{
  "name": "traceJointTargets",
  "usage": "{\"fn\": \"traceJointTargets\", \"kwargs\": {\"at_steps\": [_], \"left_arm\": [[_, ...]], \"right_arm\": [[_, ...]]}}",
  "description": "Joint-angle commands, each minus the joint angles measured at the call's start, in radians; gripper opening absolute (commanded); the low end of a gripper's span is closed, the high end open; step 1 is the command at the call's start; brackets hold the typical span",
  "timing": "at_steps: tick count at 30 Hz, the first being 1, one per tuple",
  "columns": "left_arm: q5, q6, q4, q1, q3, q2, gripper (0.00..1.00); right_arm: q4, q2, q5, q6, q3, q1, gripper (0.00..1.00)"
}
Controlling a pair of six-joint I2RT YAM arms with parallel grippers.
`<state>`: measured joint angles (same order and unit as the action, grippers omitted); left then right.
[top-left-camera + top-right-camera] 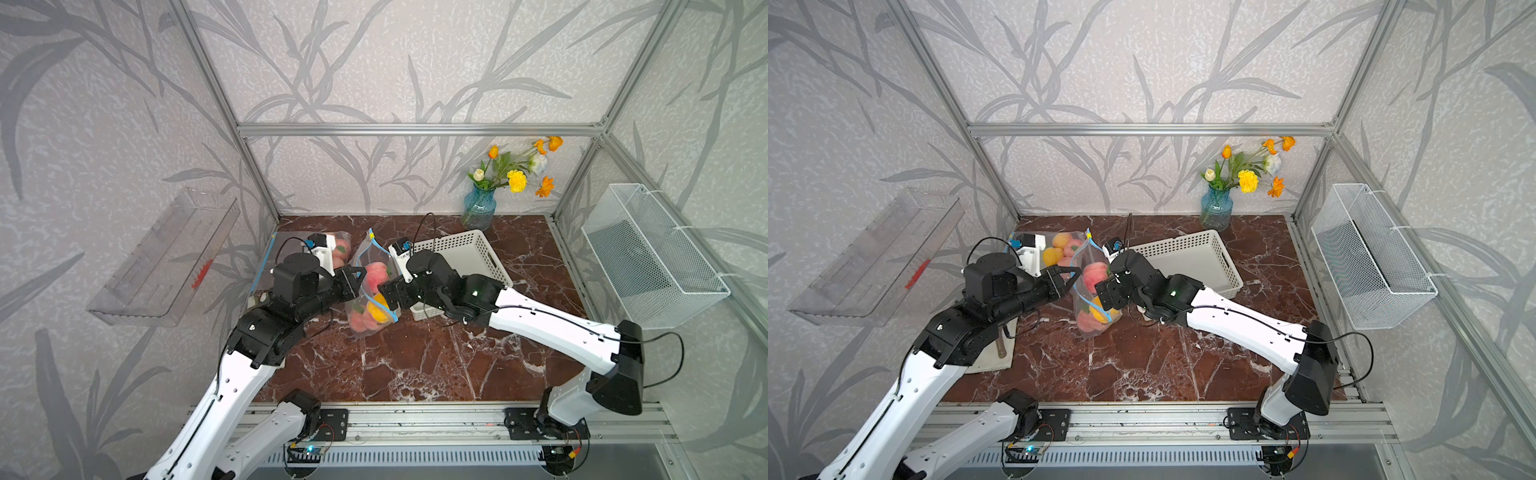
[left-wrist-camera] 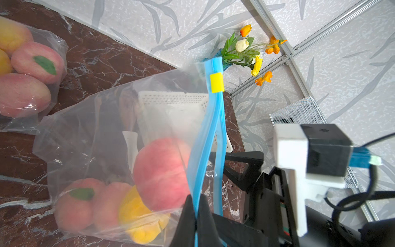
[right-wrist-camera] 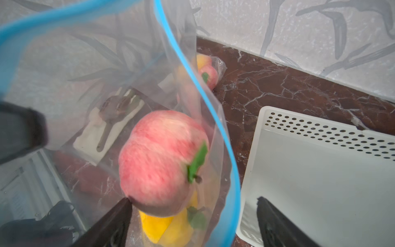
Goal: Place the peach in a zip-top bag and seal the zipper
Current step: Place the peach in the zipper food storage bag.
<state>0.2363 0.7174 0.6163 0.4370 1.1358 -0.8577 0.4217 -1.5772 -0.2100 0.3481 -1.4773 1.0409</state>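
Nearest the lens in the left wrist view, your left tool is clamped tight on the blue zipper of the zip-top bag, holding one lip of the mouth. This view shows the yellow slider at the far end of the strip, with the two lips parted along it.

The right wrist view alone looks down into the mouth. There your right tool stands spread wide astride the blue rim. One finger is inside with its tip against the underside of the peach, and the other is outside, over the white basket. The peach is not clamped. Pink with a green leaf, it sits high inside the bag, above more peaches and a yellow fruit at the bottom.

The left wrist view also catches a second bag of pink and yellow fruit lying on the dark marble table.

In both top views the held bag hangs between the two tools at centre frame, and its lower end appears to rest on the table. A top view shows a pale mat under the left arm. A blue vase of flowers stands at the table's upper right.
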Motion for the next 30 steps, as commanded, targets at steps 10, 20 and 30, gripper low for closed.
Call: {"fn": "traceJointTargets", "kwargs": {"at_steps": [10,20,30], "left_arm": [[-0.107,0.084,-0.050,-0.002,-0.008,-0.025,0.00],[-0.141,0.218,-0.203,-0.003,-0.073,-0.070,0.00],[-0.124,0.226,-0.199,-0.003,-0.068,-0.066,0.00]], "right_arm": [[-0.065,0.251,0.104,-0.076,0.169,-0.006,0.92],[-0.182,0.398,0.179,-0.184,0.424,0.026,0.85],[-0.393,0.295,0.163,-0.178,0.427,0.071,0.69]]}}
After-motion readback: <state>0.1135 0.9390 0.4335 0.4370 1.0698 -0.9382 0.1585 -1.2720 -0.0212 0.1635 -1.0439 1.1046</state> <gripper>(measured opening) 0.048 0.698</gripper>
